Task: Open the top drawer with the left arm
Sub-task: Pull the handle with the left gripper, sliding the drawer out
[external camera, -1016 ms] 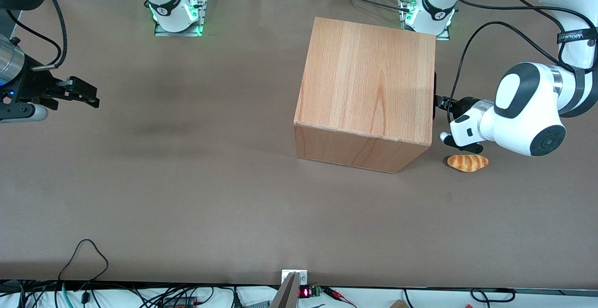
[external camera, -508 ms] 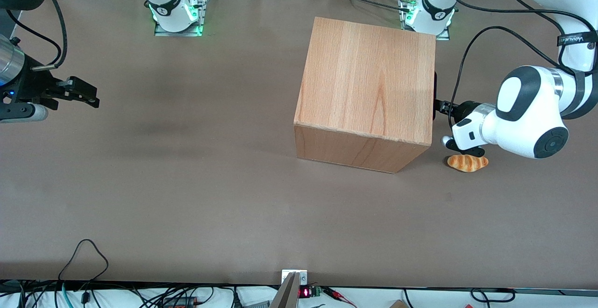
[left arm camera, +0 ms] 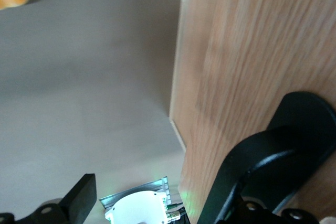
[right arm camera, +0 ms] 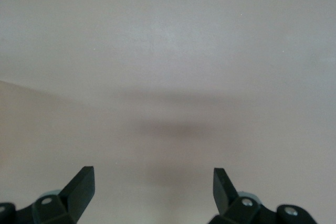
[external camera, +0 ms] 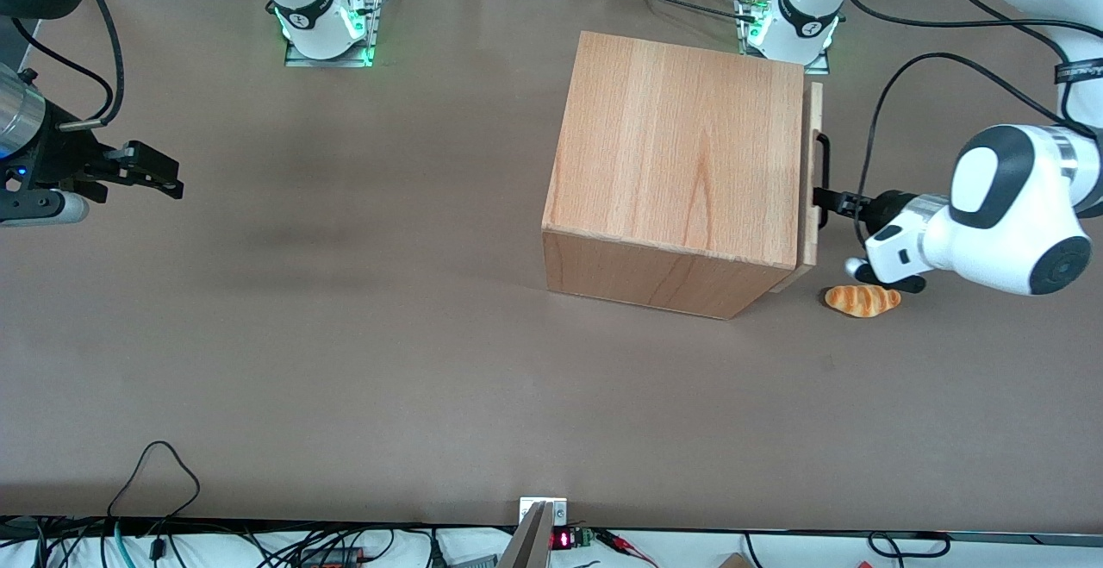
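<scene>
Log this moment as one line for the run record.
phase: pulling | top drawer: slightly out of wooden casing | left arm end effector: at black handle | bread roll: on table, nearer camera

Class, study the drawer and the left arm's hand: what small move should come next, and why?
Probably keep pulling straight away from the casing. The hand is at the black handle, and the top drawer front panel stands only slightly proud of the casing.

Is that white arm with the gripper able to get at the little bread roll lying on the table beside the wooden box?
Probably yes. The gripper is at the top drawer's black handle, and the bread roll lies uncovered on the table, slightly nearer the front camera, with nothing between them.
</scene>
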Available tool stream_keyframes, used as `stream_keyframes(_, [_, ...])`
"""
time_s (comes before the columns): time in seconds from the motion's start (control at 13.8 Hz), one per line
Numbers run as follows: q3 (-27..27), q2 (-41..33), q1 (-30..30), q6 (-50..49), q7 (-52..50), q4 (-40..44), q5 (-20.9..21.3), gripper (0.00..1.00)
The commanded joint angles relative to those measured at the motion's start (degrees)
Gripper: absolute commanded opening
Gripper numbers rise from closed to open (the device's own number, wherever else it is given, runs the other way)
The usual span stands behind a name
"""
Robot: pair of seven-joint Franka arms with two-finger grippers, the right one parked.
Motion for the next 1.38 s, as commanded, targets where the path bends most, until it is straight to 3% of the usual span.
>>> stream_keyframes(0.0, [-0.1,2.0,2.0,1.7,-0.4,2.6,2.7,1.0])
stream_keyframes(0.44, [0.8,2.0,4.3,2.6,-0.5,3.9,6.9,1.0])
stream_keyframes(0.65, [1.0,2.6,8.2,2.6,2.4,5.0,7.0,1.0])
stream_keyframes(1.31, [1.4,3.2,11.6,2.7,2.3,5.4,7.8,1.0])
